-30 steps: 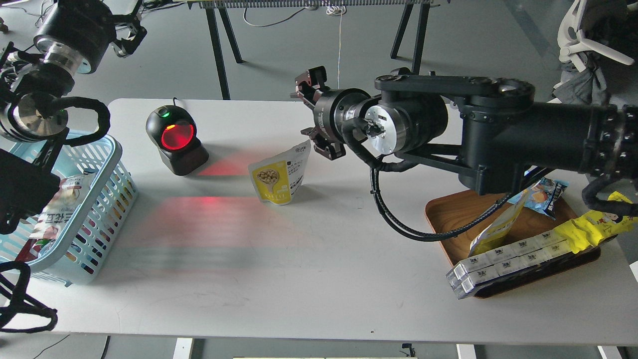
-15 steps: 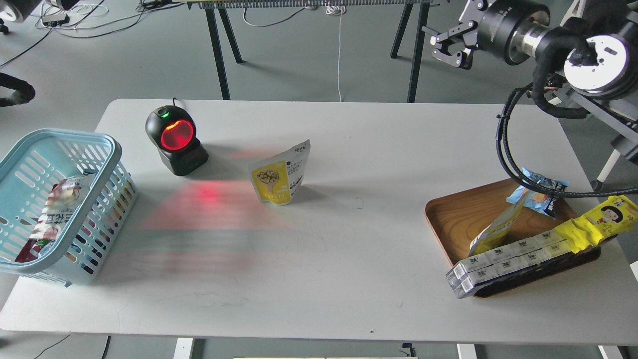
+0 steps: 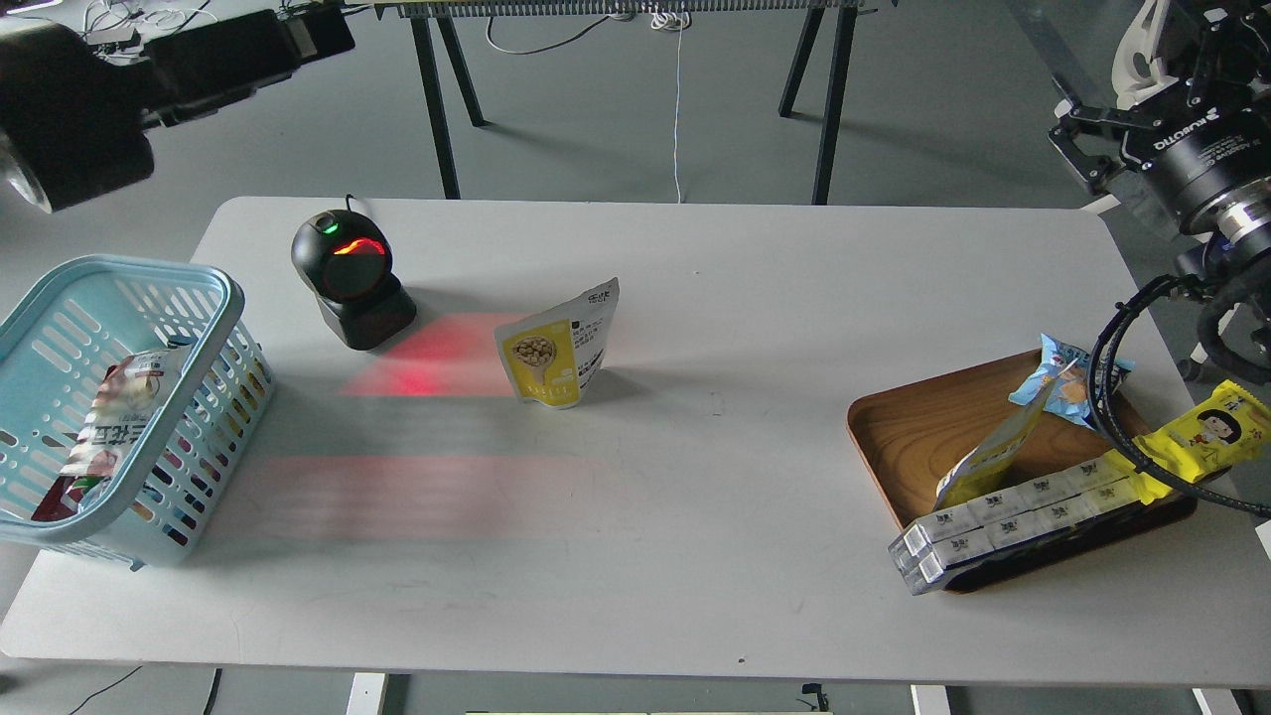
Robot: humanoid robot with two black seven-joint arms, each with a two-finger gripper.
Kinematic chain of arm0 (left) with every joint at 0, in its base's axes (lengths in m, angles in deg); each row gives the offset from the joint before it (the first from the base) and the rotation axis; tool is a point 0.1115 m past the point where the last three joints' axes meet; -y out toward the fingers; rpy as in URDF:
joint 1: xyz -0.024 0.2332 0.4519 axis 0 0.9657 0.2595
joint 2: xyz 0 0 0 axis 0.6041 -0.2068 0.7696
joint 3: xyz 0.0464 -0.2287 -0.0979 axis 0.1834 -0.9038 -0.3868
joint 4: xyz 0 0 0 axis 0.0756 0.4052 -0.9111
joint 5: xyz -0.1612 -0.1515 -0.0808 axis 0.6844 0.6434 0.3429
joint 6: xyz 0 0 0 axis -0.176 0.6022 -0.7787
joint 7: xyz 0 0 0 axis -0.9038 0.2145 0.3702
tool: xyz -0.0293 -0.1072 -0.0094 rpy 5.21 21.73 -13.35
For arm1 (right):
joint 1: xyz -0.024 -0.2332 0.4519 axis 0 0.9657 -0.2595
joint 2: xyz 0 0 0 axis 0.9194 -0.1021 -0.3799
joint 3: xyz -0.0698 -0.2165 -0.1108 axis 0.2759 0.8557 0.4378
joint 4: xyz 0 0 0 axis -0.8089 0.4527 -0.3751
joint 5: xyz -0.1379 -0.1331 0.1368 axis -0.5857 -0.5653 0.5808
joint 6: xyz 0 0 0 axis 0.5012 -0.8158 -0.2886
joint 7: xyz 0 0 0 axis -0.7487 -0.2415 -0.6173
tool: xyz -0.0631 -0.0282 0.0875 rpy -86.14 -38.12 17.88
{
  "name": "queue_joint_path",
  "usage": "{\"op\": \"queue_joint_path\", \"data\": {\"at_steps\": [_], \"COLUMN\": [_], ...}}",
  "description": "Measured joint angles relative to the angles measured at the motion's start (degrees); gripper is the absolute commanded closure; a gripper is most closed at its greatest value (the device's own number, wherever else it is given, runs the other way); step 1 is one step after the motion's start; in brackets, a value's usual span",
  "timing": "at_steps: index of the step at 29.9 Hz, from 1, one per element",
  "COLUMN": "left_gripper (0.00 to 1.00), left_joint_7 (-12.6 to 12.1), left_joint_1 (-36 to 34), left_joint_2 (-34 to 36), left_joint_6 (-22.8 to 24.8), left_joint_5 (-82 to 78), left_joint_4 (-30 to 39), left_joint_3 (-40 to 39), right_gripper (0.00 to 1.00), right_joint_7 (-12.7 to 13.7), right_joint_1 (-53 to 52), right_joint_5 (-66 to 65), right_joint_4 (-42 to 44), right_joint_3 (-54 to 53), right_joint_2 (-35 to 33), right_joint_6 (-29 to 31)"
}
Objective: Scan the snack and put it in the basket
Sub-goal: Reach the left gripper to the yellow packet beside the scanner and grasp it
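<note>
The snack point(image 3: 556, 344), a white and yellow pouch picturing beige beans, stands upright on the white table point(image 3: 645, 516), right of the black scanner point(image 3: 348, 278). No gripper touches it. The light blue basket point(image 3: 213, 288) stands at the table's left edge with other packets inside. My right gripper point(image 3: 1077, 139) is off the table's far right corner, high up, with its jaws apart and empty. My left arm's dark far end point(image 3: 298, 35) is at the top left, above the floor behind the table. Its fingers cannot be told apart.
A brown wooden tray point(image 3: 904, 422) at the right holds a long yellow wrapper with a cartoon face point(image 3: 1206, 432), a small blue packet point(image 3: 1067, 382), another yellow pouch and white boxes point(image 3: 1013, 521). My right arm's cable point(image 3: 1102, 397) hangs over the tray. The scanner throws red light on the table.
My right arm has swung away from the pouch to the far right corner. My left arm has moved off the basket area to the top left. The pouch has not moved.
</note>
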Motion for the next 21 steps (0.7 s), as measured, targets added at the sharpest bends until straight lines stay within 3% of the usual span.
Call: {"op": "queue_joint_path", "data": {"at_steps": [10, 21], "left_gripper": [0.01, 0.04], "left_joint_7": [-0.18, 0.06], "left_joint_1": [1.91, 6.05], "left_joint_2": [-17.33, -33.62], "left_joint_6": [-7.21, -7.03], "left_joint_5": [-55.35, -59.59], "left_joint_4": [-3.66, -15.64], "left_joint_3": [7.13, 7.45], "right_gripper": [0.04, 0.04], "right_joint_7": [0.22, 0.33], "right_joint_1": [-0.01, -0.07], "right_joint_5": [0.0, -0.17], "right_joint_4": [0.33, 0.26], "right_joint_3": [0.02, 0.47], "right_joint_2": [-0.08, -0.1], "right_joint_6": [-0.46, -1.3]}}
